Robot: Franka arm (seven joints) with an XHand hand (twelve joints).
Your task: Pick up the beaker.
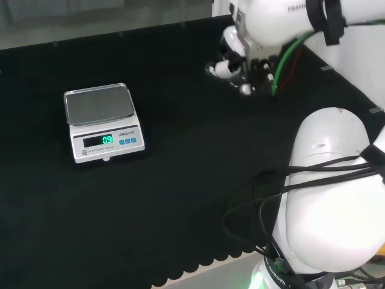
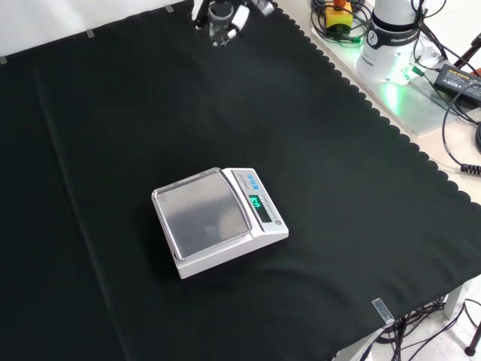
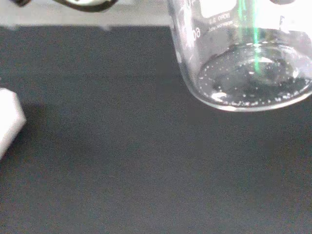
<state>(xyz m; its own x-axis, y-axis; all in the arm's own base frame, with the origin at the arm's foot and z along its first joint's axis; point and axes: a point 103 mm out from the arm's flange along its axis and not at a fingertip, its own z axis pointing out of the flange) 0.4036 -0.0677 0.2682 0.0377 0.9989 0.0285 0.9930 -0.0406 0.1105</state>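
A: What lies nearest in the wrist view?

B: A clear glass beaker point(image 3: 243, 58), close and large. Its round base hangs above the black cloth point(image 3: 122, 161) with a strip of cloth showing under it, so it seems lifted. Small white specks or droplets dot the inside of the base. Printed markings run up its wall. A pale white corner point(image 3: 9, 122) sits farther off on the cloth; I cannot tell what it is.

A: And from the front?

B: Nearest on the table point(image 2: 361, 248) stands a white scale point(image 2: 222, 220) with a grey metal pan and a lit green display. Well beyond it, at the far edge of the cloth, the hand point(image 2: 222, 16) comes in from the top of the view. Its black and white fingers are curled round a small clear vessel, the beaker point(image 2: 220, 19).

A: What does the head view add?

B: Nearest is the arm's large white link point(image 1: 331, 198) at the right, with black cables. The scale point(image 1: 101, 122) stands at the left, well apart from the hand. Farther off, at the upper right, the hand point(image 1: 231, 63) is partly hidden by an upper link point(image 1: 283, 21). Its fingers are bent inward, grasping. The glass itself is hard to make out here.

A: So where is the beaker?

B: In the hand's clasp, near the far edge of the cloth in the front view, well apart from the scale.
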